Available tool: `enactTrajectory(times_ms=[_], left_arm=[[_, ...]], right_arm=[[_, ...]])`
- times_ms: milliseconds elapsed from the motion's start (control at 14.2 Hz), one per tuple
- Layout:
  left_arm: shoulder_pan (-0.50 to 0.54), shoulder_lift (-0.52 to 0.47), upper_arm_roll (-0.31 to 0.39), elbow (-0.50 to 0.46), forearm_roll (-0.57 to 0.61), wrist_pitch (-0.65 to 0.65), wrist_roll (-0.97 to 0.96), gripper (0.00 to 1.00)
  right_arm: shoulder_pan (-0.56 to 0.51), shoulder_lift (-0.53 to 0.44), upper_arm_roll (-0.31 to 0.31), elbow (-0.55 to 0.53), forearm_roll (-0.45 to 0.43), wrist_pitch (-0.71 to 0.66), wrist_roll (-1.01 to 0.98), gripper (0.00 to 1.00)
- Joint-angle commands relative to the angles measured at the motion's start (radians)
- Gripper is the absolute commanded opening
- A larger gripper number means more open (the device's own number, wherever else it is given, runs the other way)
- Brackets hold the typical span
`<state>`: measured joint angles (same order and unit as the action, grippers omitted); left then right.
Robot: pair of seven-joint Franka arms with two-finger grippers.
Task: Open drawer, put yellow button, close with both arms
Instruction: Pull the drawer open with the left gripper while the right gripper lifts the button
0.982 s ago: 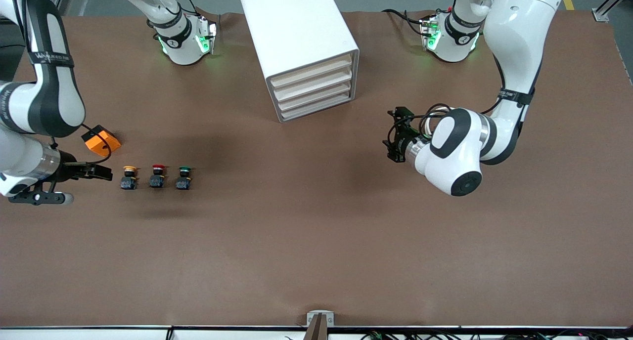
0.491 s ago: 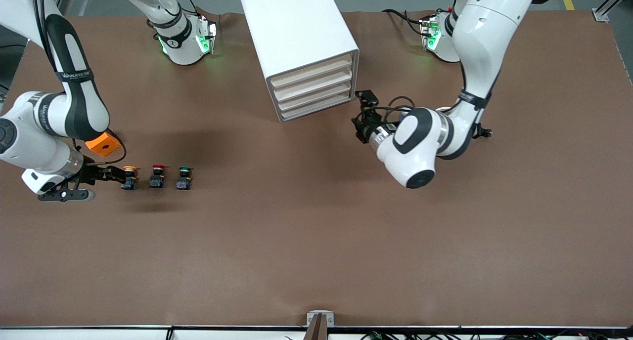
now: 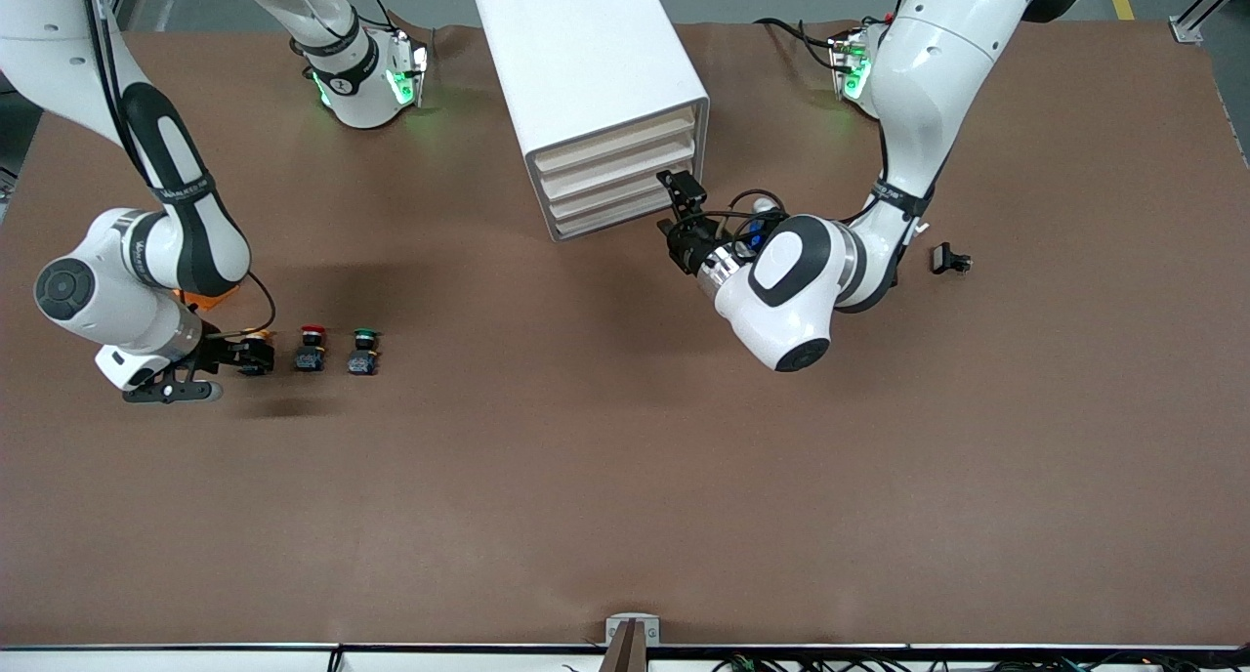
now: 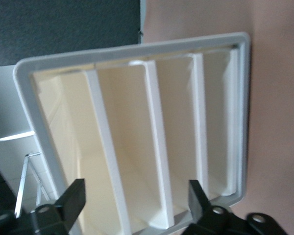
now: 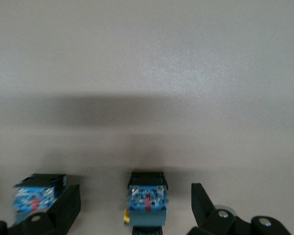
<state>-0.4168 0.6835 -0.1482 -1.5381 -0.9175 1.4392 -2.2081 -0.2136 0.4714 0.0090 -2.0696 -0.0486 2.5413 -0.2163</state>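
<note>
- Both arms have come in since a second ago: the left gripper (image 3: 678, 213) has swept from open table up to the drawer fronts, and the right gripper (image 3: 242, 354) has come down over the yellow button (image 3: 258, 338), which sat clear of it before.
- The left gripper is hanging right at the lower drawers of the white drawer cabinet (image 3: 593, 76), at the corner toward the left arm's end; the left wrist view is showing its fingers (image 4: 72, 199) spread wide with the drawer fronts (image 4: 152, 147) between them, and nothing pinched.
- The right gripper is sitting low at the button row, fingers (image 5: 202, 203) spread, and the yellow button (image 5: 147, 201) is standing in the gap between them, not yet clamped; a sliver of yellow cap is peeking out in the right wrist view.
- The red button (image 3: 312, 348) is standing just beside the yellow one, on the side away from the right wrist, and the green button (image 3: 363, 351) just past that, so room on that side is tight.
- An orange block (image 3: 195, 296) is peeking out from under the right arm's elbow, farther from the front camera than the buttons.
- A small black part (image 3: 949, 259) is lying alone near the left arm.
- The brown table (image 3: 625, 496) is running wide and bare nearer the front camera, down to its edge.
</note>
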Motion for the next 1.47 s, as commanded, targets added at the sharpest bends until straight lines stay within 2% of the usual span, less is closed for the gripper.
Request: enactTrajectory(times_ms=[0, 140, 421, 491, 561, 702, 772, 982, 1123, 1263, 1404], left_arm=[[-0.028, 0.016, 0.006, 0.027, -0.053, -0.02, -0.068, 0.75], [-0.066, 0.021, 0.006, 0.029, -0.069, -0.02, -0.11, 0.75], [-0.105, 0.039, 0.006, 0.024, -0.072, -0.039, -0.128, 0.74], [-0.118, 0.042, 0.004, 0.023, -0.072, -0.042, -0.128, 0.7], [-0.135, 0.047, 0.004, 0.023, -0.075, -0.052, -0.133, 0.65], [-0.149, 0.048, 0.006, 0.023, -0.083, -0.063, -0.156, 0.65], [-0.152, 0.048, 0.004, 0.021, -0.083, -0.066, -0.165, 0.61], [-0.154, 0.051, 0.006, 0.019, -0.083, -0.075, -0.167, 0.42], [-0.155, 0.057, 0.006, 0.019, -0.081, -0.075, -0.167, 0.33], [-0.155, 0.06, 0.006, 0.021, -0.081, -0.075, -0.167, 0.23], [-0.154, 0.062, 0.006, 0.024, -0.081, -0.075, -0.165, 0.14]], right_arm=[[-0.029, 0.033, 0.014, 0.002, -0.011, 0.033, -0.012, 1.0], [-0.039, 0.039, 0.014, 0.002, -0.011, 0.037, -0.012, 1.0], [-0.043, 0.039, 0.014, 0.0, -0.011, 0.027, -0.009, 0.93], [-0.049, 0.039, 0.014, -0.001, -0.011, 0.025, -0.011, 0.84], [-0.049, 0.039, 0.014, -0.001, -0.011, 0.025, -0.009, 0.79], [-0.049, 0.039, 0.014, -0.001, -0.011, 0.022, -0.011, 0.65], [-0.049, 0.041, 0.014, -0.001, -0.011, 0.019, -0.009, 0.6], [-0.046, 0.05, 0.014, 0.0, -0.011, 0.016, -0.009, 0.44], [-0.038, 0.049, 0.016, 0.005, -0.011, 0.014, -0.006, 0.35], [-0.035, 0.046, 0.02, 0.02, -0.011, -0.019, -0.002, 0.32], [-0.032, 0.046, 0.022, 0.089, -0.01, -0.155, -0.005, 0.3]])
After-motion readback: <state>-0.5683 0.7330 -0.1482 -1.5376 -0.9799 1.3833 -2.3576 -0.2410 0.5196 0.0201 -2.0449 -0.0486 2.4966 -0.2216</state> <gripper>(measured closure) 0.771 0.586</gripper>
